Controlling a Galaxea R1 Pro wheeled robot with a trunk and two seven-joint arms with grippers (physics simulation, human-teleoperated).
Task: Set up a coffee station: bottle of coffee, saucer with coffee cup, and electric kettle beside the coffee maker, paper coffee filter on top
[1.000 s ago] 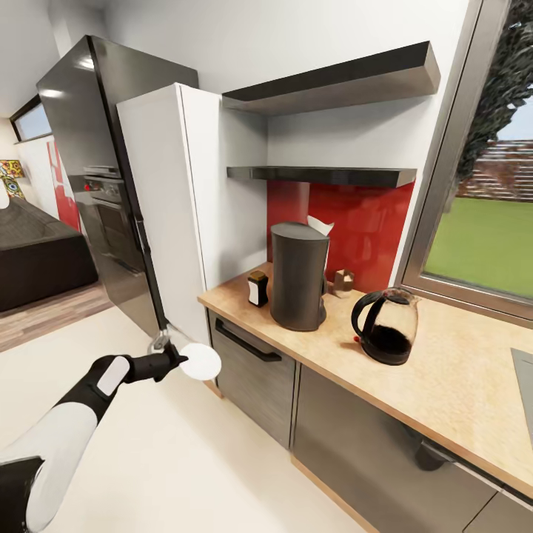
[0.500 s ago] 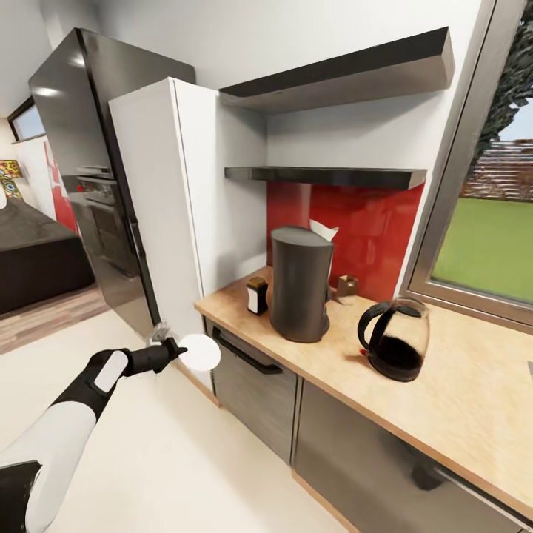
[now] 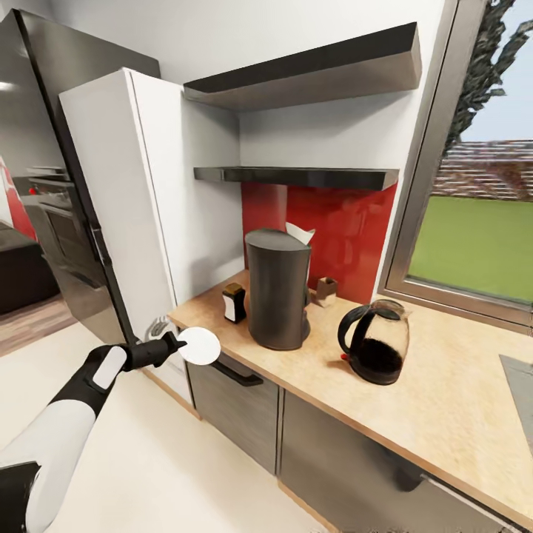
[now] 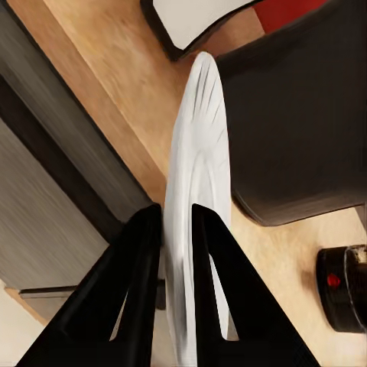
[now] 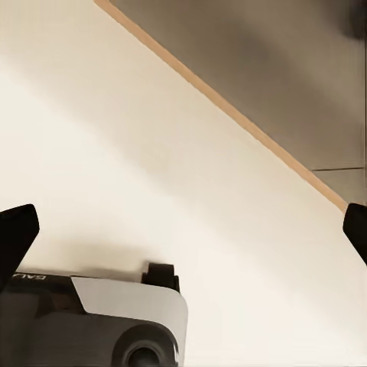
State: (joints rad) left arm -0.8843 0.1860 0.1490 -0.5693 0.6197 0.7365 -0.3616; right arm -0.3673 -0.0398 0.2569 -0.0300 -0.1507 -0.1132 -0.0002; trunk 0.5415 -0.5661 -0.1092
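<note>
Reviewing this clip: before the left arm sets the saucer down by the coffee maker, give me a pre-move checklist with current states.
1. Saucer held in left gripper: ok, the fingers pinch its rim in the left wrist view.
2. Saucer over the countertop: not ok, it hangs off the front edge.
3. Coffee maker on the countertop: ok.
4. Free spot beside the coffee maker: ok, bare wood lies between it and the electric kettle.
5. Right gripper clear of the move: ok, open, facing the floor.
6. Coffee cup location: cannot tell.
</note>
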